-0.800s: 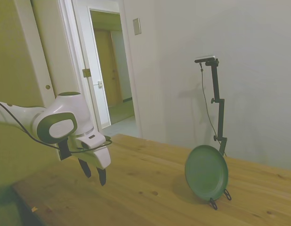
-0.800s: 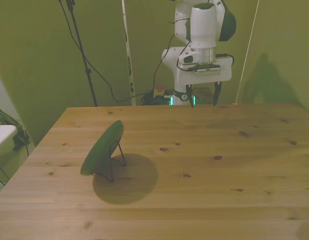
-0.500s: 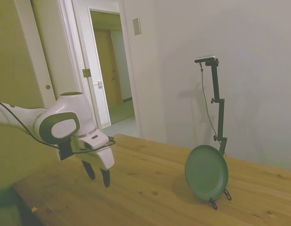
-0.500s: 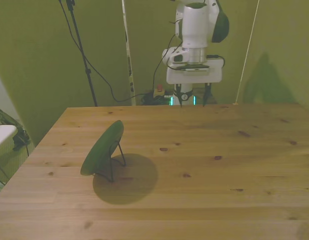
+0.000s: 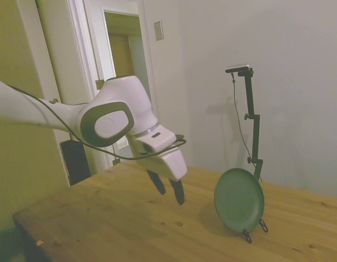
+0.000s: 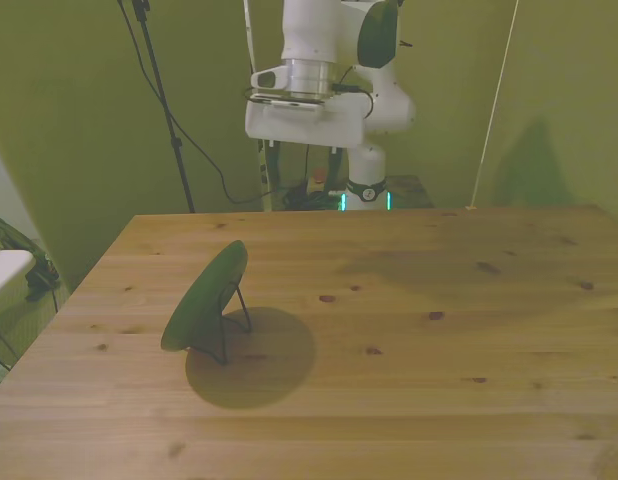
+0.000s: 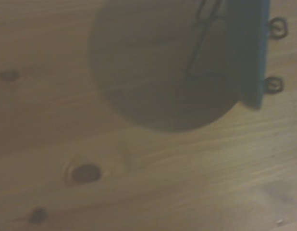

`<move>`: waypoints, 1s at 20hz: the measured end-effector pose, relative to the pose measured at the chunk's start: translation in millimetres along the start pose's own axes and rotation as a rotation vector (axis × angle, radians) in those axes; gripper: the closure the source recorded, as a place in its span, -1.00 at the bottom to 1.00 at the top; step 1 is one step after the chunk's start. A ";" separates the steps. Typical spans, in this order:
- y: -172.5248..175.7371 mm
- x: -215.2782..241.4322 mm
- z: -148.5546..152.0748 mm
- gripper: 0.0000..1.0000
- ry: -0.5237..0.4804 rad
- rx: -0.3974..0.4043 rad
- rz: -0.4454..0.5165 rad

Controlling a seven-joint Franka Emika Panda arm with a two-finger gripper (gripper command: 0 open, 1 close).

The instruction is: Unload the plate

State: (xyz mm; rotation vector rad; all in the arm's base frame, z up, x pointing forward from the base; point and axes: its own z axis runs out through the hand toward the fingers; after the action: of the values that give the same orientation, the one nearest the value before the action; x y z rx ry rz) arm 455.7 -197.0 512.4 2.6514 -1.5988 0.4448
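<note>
The dark green plate (image 5: 239, 200) leans nearly upright in a thin black wire stand (image 5: 248, 235) on the wooden table (image 5: 114, 218). In the front view the plate (image 6: 204, 293) sits toward the front view's left, with the wire stand (image 6: 230, 318) propping it from behind. My gripper (image 5: 170, 194) hovers above the table, open and empty, some way short of the plate's face. In the front view the gripper (image 6: 300, 168) hangs high over the table's far edge. The wrist view catches the plate (image 7: 252, 53) edge-on, the stand's wires (image 7: 200, 36), and their round shadow.
A black tripod pole with cables (image 6: 161, 100) stands behind the table at the front view's left. An open doorway (image 5: 125, 71) lies beyond the table in the side view. Something white and dark (image 6: 14, 272) sits off the table's left edge.
The arm has risen and swung toward the plate: rightward in the side view, toward the front view's left. The fingers stay apart. Plate and stand have not moved.
</note>
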 end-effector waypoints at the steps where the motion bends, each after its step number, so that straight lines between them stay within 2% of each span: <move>1: -0.9 14.0 0.0 -1.00 0.008 0.000 0.015; 10: -0.3 116.1 16.5 -1.00 0.067 -0.021 0.097; 13: -12.8 115.2 7.5 -1.00 0.057 0.026 0.080; 16: -8.7 119.7 5.6 -1.00 0.061 0.032 0.094; 20: -3.1 139.2 -8.8 -1.00 0.083 0.140 0.112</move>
State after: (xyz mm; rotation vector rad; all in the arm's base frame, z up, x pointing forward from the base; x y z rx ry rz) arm 517.2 -314.5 555.8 2.6084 -1.7590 0.6863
